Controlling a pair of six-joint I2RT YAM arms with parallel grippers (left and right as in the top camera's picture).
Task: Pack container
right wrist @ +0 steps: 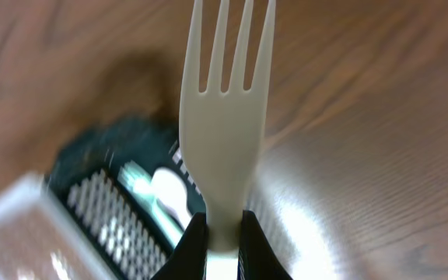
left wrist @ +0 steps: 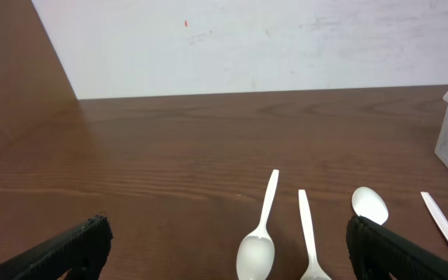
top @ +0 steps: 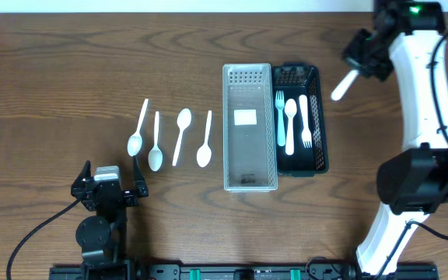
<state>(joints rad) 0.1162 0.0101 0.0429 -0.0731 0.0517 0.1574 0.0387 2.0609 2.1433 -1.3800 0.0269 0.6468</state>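
My right gripper [top: 360, 64] is shut on a white plastic fork [top: 343, 85] and holds it above the table just right of the black tray [top: 320, 117]; the fork [right wrist: 225, 109] fills the right wrist view, tines up, between my fingers [right wrist: 224, 233]. The black tray holds two forks and a spoon [top: 290, 120]. A grey-white tray [top: 249, 183] stands left of it. Several white spoons [top: 156, 141] lie in a row left of the trays; they show in the left wrist view [left wrist: 259, 245]. My left gripper [top: 109, 187] is open and empty near the front edge, its fingers [left wrist: 224, 253] just short of the spoons.
The grey-white tray holds a small white label [top: 245, 117] and a dark mark at its near end. A white wall [left wrist: 247, 39] rises behind the table's far edge. The right arm's base [top: 418, 183] stands at the right side.
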